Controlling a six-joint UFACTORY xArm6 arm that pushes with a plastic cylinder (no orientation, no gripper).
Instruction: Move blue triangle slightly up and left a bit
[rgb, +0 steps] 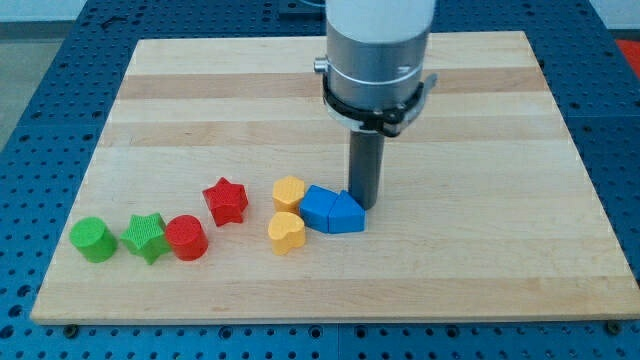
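Observation:
The blue triangle lies on the wooden board a little below centre. A blue cube-like block touches its left side. My tip is at the triangle's upper right edge, touching or nearly touching it. The rod comes straight down from the grey arm body above.
A yellow hexagon-like block and a yellow heart sit just left of the blue blocks. Further left are a red star, a red cylinder, a green star and a green cylinder.

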